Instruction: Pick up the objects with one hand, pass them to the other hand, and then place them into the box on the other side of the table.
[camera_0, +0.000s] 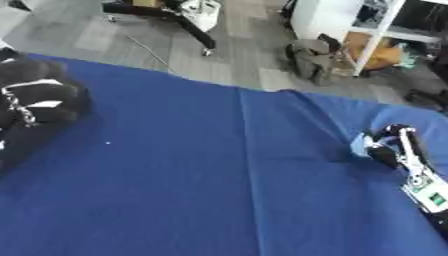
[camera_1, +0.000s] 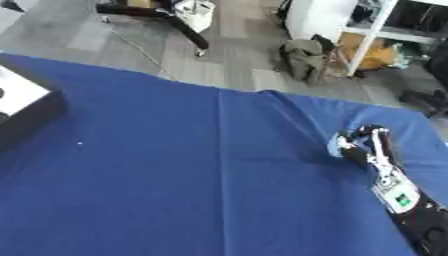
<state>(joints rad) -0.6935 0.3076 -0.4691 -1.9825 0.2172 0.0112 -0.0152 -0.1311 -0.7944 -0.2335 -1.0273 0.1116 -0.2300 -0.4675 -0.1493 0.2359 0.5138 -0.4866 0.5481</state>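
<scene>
My right hand (camera_1: 366, 146) rests on the blue cloth at the right side of the table. Its fingers curl round a small pale blue object (camera_1: 336, 146) that sticks out to the left of the hand; I cannot make out more of it. A green and white tag (camera_0: 431, 196) shows on the forearm behind the hand. At the far left edge stands a black box (camera_1: 35, 112) with white showing on top, partly hidden in the left eye view. My left hand shows in the left eye view, held up in front of the box.
The blue cloth (camera_0: 210, 175) covers the whole table, with a crease running down its middle. Beyond the far edge lie grey floor, a chair base (camera_0: 175, 20), a bag (camera_0: 311, 60) and white shelving (camera_0: 376, 30).
</scene>
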